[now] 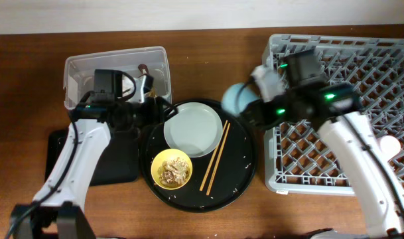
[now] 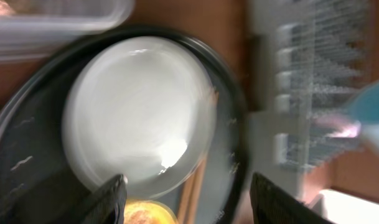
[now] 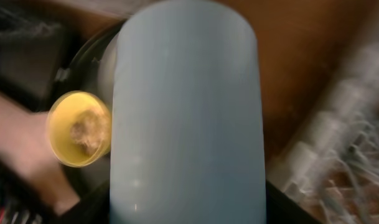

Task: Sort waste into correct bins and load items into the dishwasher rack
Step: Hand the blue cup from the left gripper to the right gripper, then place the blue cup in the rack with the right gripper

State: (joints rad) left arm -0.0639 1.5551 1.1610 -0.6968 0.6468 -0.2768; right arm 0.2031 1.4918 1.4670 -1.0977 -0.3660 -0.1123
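Right gripper [image 1: 249, 106] clamped on light-blue plastic cup [image 3: 186, 112]; cup hangs at overhead centre, between large round black tray [image 1: 243, 169] and big light-grey lattice dishwasher rack [image 1: 361, 66]. Suggest: clear the rack rim first, pick a free cell between pegs, release only once seated. Left gripper [image 2: 189, 202] spread wide, empty, over pale grey-white round plate [image 2: 136, 112]. Small yellow bowl [image 1: 155, 166] holds beige crumbly scraps [image 1: 172, 171]. Wooden chopsticks [image 1: 215, 157] lie on the tray beside the plate. Clear plastic tub [image 1: 115, 56], upper left: contents unclear.

Brown wooden table [image 1: 29, 79].
Round black tray [image 1: 245, 166] below the left gripper's [image 2: 186, 186] jaws, clear tub [image 1: 155, 56] and shallow black tray [image 1: 119, 166] close by; dishwasher rack [image 1: 387, 53] beside the right gripper [image 1: 245, 109].
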